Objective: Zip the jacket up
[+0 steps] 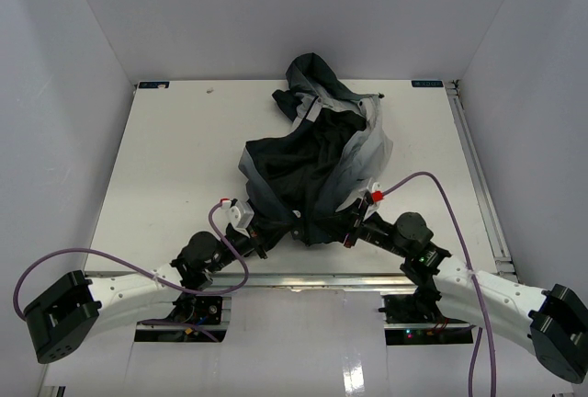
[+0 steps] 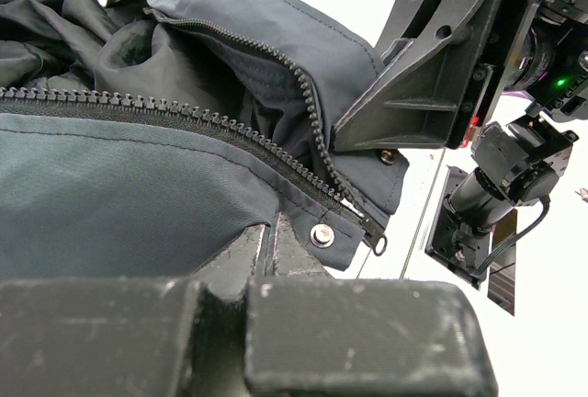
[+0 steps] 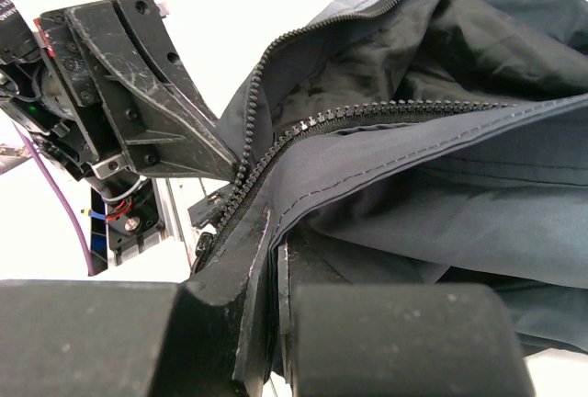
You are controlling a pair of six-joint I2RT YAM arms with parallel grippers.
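Observation:
The jacket (image 1: 317, 153) lies crumpled mid-table, dark with a grey panel, its front unzipped. Both grippers meet at its near hem. My left gripper (image 1: 273, 229) is shut on the hem fabric (image 2: 138, 204) just beside a silver snap (image 2: 322, 234). The zipper slider (image 2: 375, 240) hangs at the bottom end of one row of teeth (image 2: 165, 107). My right gripper (image 1: 347, 224) is shut on the other front edge (image 3: 386, 176), with its zipper teeth (image 3: 276, 144) running up and right. In each wrist view the other gripper sits close by, at the hem's far side.
White walls enclose the table (image 1: 165, 167). A metal rail (image 1: 303, 279) runs along the near edge between the arm bases. Purple cables (image 1: 432, 181) loop from both wrists. The jacket's hood (image 1: 312, 80) bunches toward the back wall.

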